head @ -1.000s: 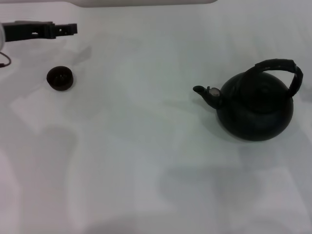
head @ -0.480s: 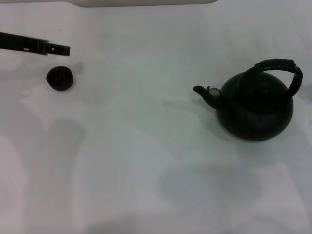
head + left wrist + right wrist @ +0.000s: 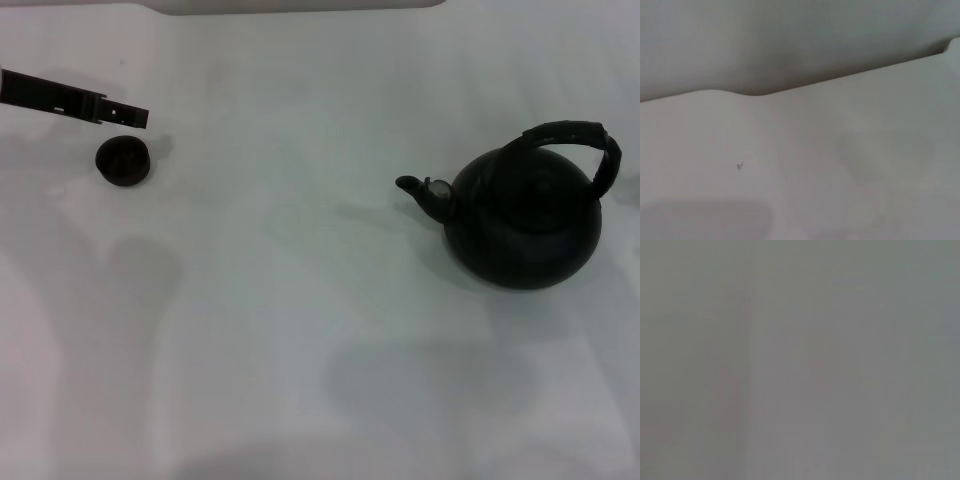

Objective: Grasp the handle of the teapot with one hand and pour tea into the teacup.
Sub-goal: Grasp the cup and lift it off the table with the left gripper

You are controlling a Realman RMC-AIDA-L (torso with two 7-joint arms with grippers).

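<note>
left gripper: my black finger bar reaches in from the left edge of the head view, tip just beside the teacup on its far side. Seen edge-on, so I can't tell whether it's spread or pressed together. Can't tell contact with the cup either; it looks apart.
right gripper: not in the head view. Its wrist view is flat grey, nothing to read.
teacup: small dark round cup, upright on the white table, far left. Well apart from the pot.
teapot: round black body, upright on the right side of the table. Spout points left, toward the cup's side.
handle: ribbed black arch over the body, free, nothing gripping it.
tea: none visible on the table or in the cup from here.
step in hand: my read is pre-grasp. Handle not taken, pour not started.
which arm: pot sits on my right, so the right arm looks like the natural one for the handle. The left is by the cup, maybe to steady or reposition it.
how to do it well: come down over the arch's crown, fingers straddling the hoop across its width, close firmly at the centre so the pot hangs level.
pour: the gap is wide, so carry the pot over, set the spout tip above the cup rim, tilt slowly.
risk: tiny cup, big pot. An off-centre grip lets the pot swing, and a nudge from my left could tip the cup.
</note>
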